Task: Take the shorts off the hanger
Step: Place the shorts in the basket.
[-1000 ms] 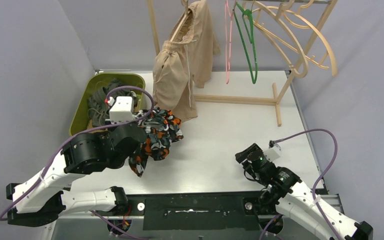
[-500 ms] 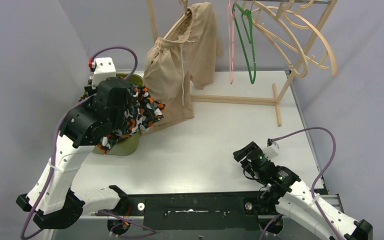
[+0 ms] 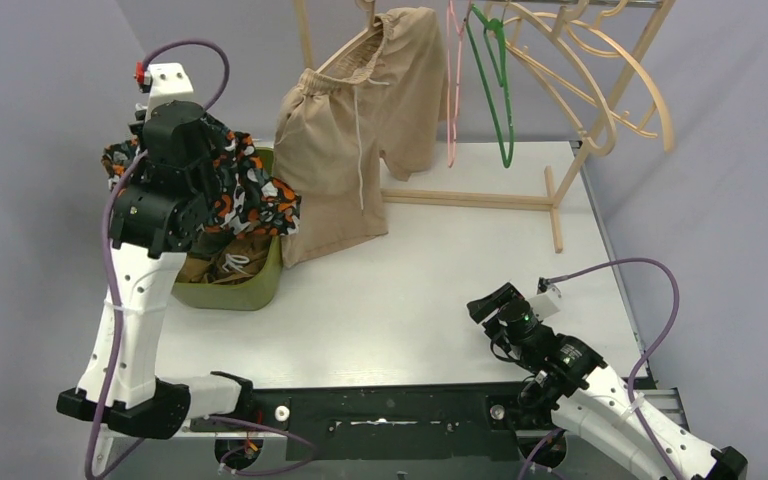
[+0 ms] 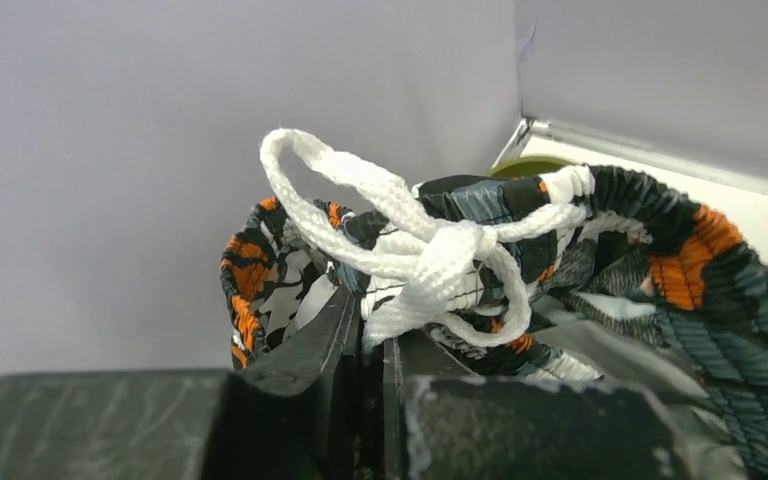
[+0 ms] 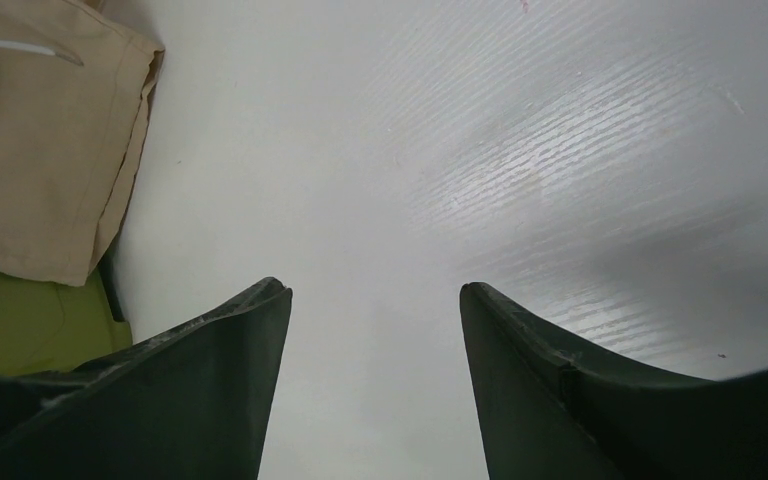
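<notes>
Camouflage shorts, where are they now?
Top view, far left: the camouflage shorts hang from the left gripper over the green bin, beside the beige shorts.

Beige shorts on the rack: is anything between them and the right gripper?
Nothing visible. Only bare table lies between the open right gripper and the beige shorts hanging from the rack; the green bin sits left of that path.

Plain grey walls (image 3: 50, 120) enclose a white table (image 3: 440, 290) bearing a wooden rack (image 3: 480, 199).

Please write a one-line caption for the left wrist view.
Left gripper shut on the camouflage shorts, their white drawstring knot just above the jaws.
</notes>
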`<state>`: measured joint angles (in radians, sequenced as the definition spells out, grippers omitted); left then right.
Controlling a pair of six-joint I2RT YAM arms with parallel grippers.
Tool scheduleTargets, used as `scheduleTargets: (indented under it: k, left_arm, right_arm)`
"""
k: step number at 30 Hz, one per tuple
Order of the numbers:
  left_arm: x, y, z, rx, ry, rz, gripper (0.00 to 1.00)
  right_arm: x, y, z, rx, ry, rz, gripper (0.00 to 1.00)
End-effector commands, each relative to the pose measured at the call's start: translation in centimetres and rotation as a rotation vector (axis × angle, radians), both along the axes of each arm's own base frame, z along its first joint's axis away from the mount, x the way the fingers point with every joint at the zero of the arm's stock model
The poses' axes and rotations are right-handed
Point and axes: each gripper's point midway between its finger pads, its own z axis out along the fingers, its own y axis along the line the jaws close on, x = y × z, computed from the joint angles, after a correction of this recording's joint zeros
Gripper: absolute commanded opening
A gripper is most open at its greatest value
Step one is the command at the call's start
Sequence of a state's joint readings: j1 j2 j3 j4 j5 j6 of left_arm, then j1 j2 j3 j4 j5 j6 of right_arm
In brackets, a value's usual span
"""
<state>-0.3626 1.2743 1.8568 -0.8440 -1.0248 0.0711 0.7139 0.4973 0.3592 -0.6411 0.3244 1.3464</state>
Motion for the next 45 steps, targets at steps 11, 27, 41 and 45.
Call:
scheduleTargets:
  k: [11, 27, 41, 45]
  left_arm:
    - [7.7, 3.4, -20.6, -0.272, 0.364, -0.053, 0.0]
    - [3.4, 0.2, -39.4, -0.468, 0.825, 0.044, 0.0]
    - [5.6, 2.1, -19.9, -0.394, 0.379, 0.026, 0.71]
    - [6.3, 0.2, -19.1, -0.458, 0.352, -0.062, 0.71]
  right_arm:
    - [0.3, -0.1, 0.3, 0.007, -0.021, -0.012, 0.65]
    - [0.4, 0.5, -0.4, -0.008, 0.005, 0.011, 0.66]
    - [0.5, 0.1, -0.1, -0.014, -0.005, -0.002, 0.67]
    - [0.5, 0.3, -0.3, -0.013, 0.001, 0.004, 0.67]
